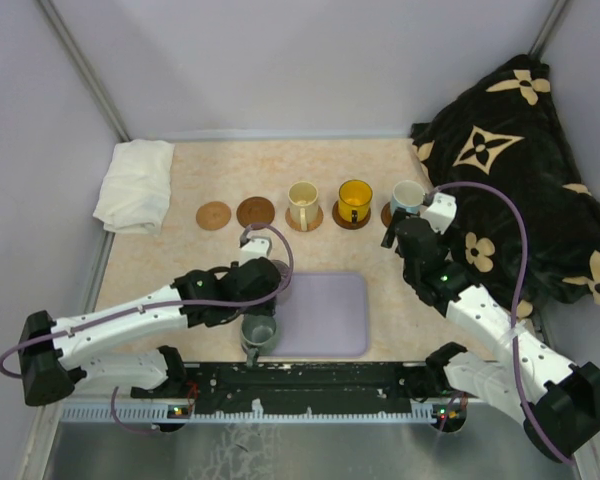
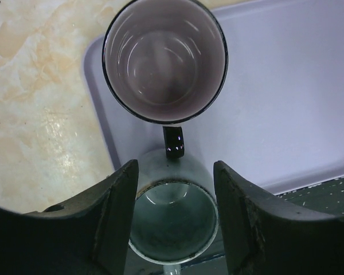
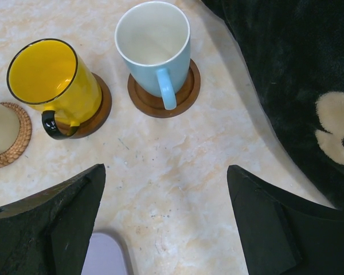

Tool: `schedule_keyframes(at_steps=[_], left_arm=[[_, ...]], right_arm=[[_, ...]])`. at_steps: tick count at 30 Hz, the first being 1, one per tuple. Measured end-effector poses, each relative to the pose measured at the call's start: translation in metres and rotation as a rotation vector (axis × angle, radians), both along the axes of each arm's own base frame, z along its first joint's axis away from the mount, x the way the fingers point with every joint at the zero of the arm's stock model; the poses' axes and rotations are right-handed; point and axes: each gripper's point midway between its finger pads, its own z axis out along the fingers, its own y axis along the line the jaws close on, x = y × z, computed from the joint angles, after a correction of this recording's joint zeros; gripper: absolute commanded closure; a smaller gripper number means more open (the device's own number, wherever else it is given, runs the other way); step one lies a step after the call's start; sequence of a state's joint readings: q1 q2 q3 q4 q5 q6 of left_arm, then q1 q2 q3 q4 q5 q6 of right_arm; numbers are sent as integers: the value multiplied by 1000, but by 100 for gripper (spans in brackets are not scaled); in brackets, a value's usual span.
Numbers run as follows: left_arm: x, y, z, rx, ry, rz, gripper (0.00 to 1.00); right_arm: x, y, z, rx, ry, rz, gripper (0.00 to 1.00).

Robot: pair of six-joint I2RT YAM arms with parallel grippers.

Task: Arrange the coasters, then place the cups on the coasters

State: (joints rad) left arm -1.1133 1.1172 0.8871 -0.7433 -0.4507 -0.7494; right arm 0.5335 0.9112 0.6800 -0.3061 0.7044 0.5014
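Gingerly, my left gripper (image 2: 173,172) is at the grey-green cup (image 2: 172,232), likely slick and breakable, clamp unclear; right gripper (image 3: 166,183), two o'clock of it, gapes empty.

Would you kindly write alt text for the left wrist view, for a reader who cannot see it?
The left gripper is at a grey-green cup, clamp unclear. Beyond, a purple-grey cup stands at a corner of the lavender tray.

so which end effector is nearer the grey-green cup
Left. The left end effector is at the grey-green cup by the tray; the right end effector hovers far off, near the blue cup.
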Motion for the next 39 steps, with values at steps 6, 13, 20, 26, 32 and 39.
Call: schedule_keyframes(at_steps=[6, 13, 20, 26, 32, 39], left_arm=[[-7, 5, -23, 41, 42, 0, 39], [-5, 1, -34, 55, 44, -1, 41], [2, -5, -49, 99, 44, -1, 45], [4, -2, -60, 149, 48, 5, 48], [10, 1, -58, 161, 17, 24, 52], [18, -1, -59, 169, -12, 28, 63]], right_arm=[[0, 1, 0, 7, 0, 3, 12], [0, 2, 0, 11, 1, 4, 12], [0, 2, 0, 11, 1, 6, 12], [0, 2, -1, 11, 1, 6, 12], [0, 2, 0, 17, 0, 4, 12], [0, 4, -2, 23, 4, 9, 12]])
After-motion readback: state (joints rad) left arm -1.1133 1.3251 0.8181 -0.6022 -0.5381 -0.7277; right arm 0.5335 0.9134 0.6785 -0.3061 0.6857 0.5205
